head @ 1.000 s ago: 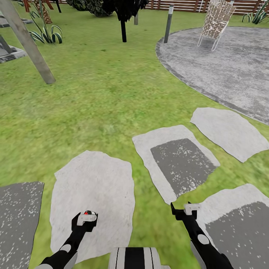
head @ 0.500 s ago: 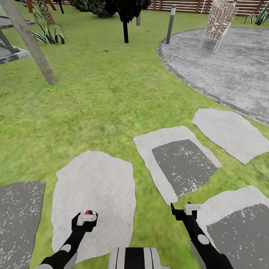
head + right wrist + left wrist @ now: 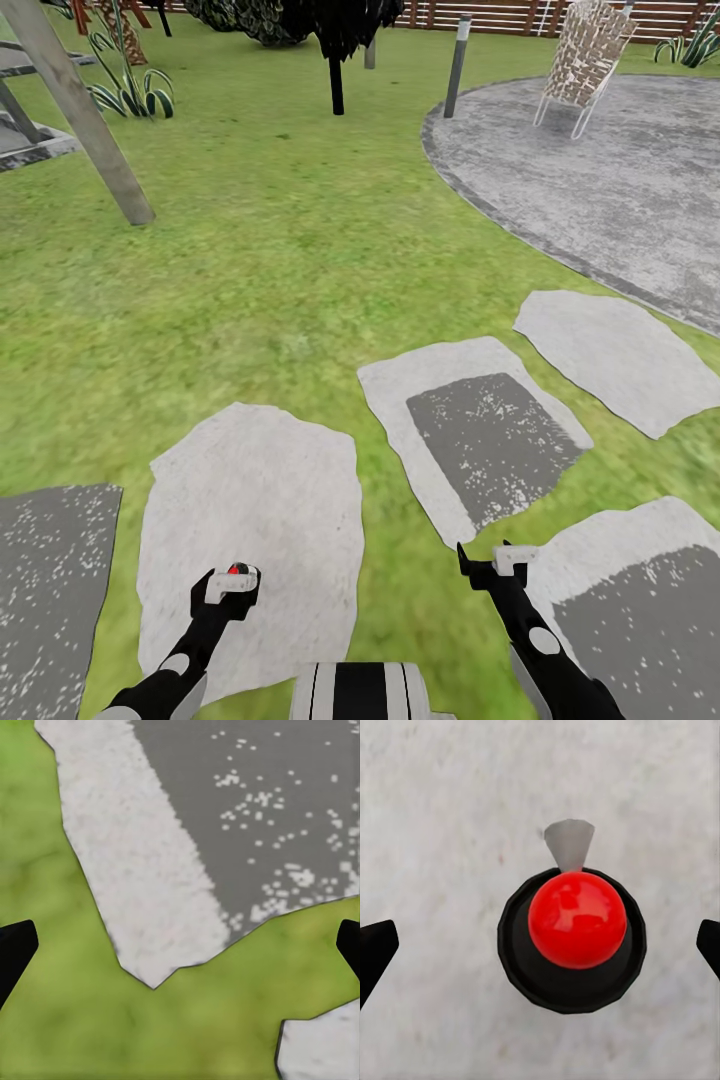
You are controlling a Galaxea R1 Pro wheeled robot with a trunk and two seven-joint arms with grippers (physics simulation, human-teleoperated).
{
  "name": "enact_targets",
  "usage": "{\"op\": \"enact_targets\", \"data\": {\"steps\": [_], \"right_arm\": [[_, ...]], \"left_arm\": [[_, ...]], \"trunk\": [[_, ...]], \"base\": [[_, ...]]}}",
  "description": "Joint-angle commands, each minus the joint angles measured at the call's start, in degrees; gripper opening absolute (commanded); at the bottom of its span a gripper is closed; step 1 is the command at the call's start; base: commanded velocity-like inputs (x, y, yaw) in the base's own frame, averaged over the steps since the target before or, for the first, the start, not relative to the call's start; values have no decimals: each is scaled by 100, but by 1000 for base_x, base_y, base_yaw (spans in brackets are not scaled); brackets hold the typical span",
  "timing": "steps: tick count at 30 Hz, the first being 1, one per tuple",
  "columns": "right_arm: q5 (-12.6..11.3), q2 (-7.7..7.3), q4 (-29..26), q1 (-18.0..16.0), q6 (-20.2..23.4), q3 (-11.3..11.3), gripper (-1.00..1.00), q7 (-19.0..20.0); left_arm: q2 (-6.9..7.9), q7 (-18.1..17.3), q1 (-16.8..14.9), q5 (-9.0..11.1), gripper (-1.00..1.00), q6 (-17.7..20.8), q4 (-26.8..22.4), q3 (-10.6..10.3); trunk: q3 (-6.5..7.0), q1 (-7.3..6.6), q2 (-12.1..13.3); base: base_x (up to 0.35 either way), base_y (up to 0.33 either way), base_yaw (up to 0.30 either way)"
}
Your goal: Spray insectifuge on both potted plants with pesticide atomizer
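Looks down from the head camera over the garden's green lawn, crossed in the foreground by flat pale stepping stones, some with dark grey speckled patches. Takes in, farther off on the right, a round grey stone patio with a woven chair standing on it, a short grey post at the patio's edge, and a dark tree trunk just beside that post on the grass. Shows a slanted grey beam planted in the lawn at far left, with spiky striped plants behind it, too small to tell any pot, and a wooden slat fence along the back. Holds the left end effector low over the big pale stone and the right end effector low over grass beside another stone. Sees, in the left wrist camera, the left end effector with black fingertips spread wide apart, and between them, touching neither, a black round object topped by a glossy red dome with a small grey wedge, against pale stone; cannot tell whether that is the pesticide atomizer. Sees, in the right wrist camera, the right end effector with fingertips likewise wide apart, holding nothing, over grass and a stone's edge.
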Motion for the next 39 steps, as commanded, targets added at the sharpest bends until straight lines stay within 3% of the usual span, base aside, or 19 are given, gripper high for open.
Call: {"op": "enact_targets", "data": {"steps": [1,14,28,39], "right_arm": [[10,-1,4,-2,-15,-1,100,8],[10,-1,4,-1,-17,-1,100,8],[10,-1,4,-2,-17,-1,100,8],[10,-1,4,0,-17,-1,100,8]], "left_arm": [[0,3,-3,38,100,-18,10,-41],[-21,3,-2,40,100,-16,4,-41],[-14,3,-3,47,100,-18,9,-41],[-14,3,-3,47,100,-18,8,-41]], "trunk": [[-3,-1,-1],[-3,-1,-1],[-3,-1,-1],[-3,-1,-1]], "base": [[0,0,0],[-74,-62,20],[-16,-13,217],[105,0,22]]}}
